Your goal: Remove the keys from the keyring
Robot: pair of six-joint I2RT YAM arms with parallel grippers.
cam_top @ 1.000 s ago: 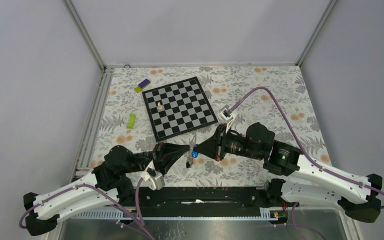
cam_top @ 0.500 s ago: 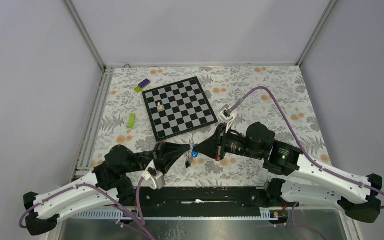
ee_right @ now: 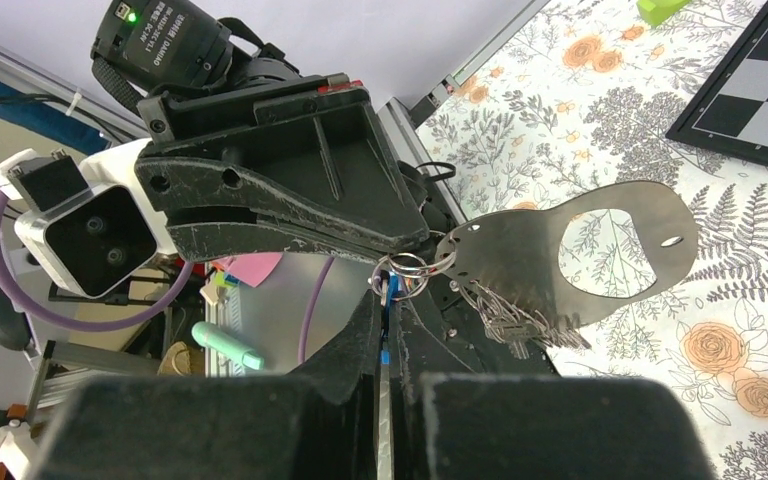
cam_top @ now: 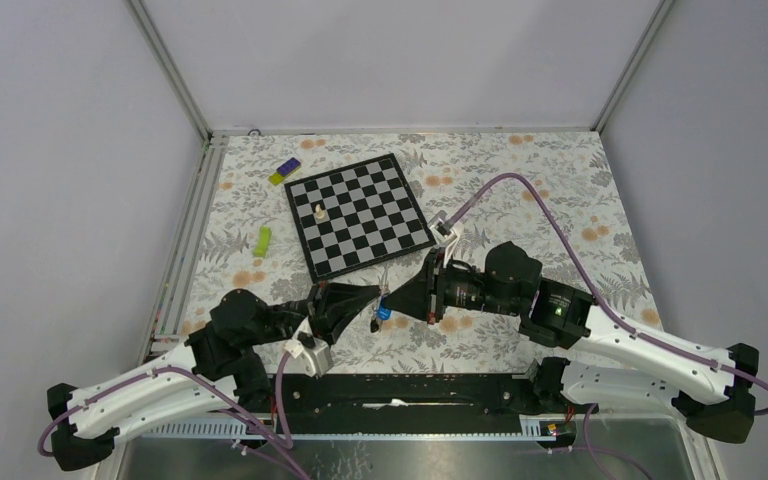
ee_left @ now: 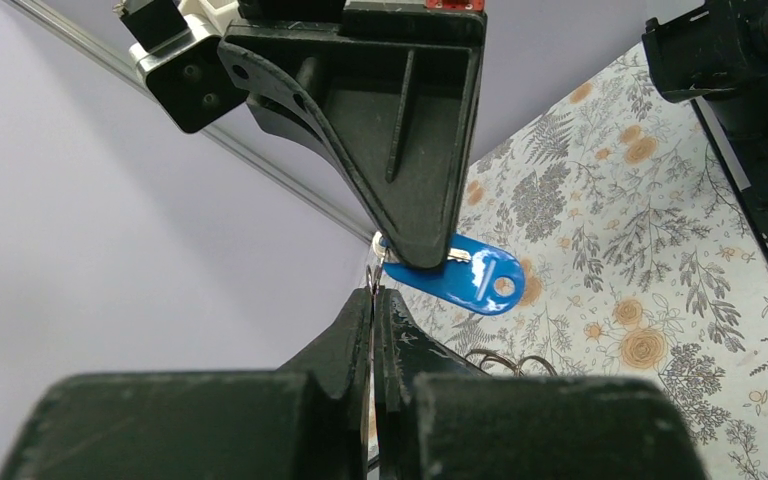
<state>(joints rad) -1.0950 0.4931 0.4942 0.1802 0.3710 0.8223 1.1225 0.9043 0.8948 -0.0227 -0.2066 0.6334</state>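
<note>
Both grippers meet in the air over the flowered table, just in front of the chessboard. My left gripper (cam_top: 375,297) (ee_left: 373,292) is shut on the thin wire of the keyring (ee_right: 410,268). My right gripper (cam_top: 396,303) (ee_right: 387,295) is shut on the keyring's blue tag (ee_left: 465,278) (cam_top: 385,312). The keys (ee_right: 520,318) (cam_top: 373,323) hang from the ring below the fingertips: a dark flat head with a wide hole (ee_right: 650,235) and toothed silvery blades. In the left wrist view the right gripper's fingers (ee_left: 415,215) come down from above onto the tag.
A chessboard (cam_top: 360,215) with a white chess piece (cam_top: 319,212) lies behind the grippers. A green block (cam_top: 263,240) and a purple-and-yellow block (cam_top: 284,171) lie to its left. The black base rail (cam_top: 410,390) runs along the near edge.
The right arm has shifted a little to the left, carrying the tag and ring with it. The left gripper has barely moved. Both grips are unchanged.
</note>
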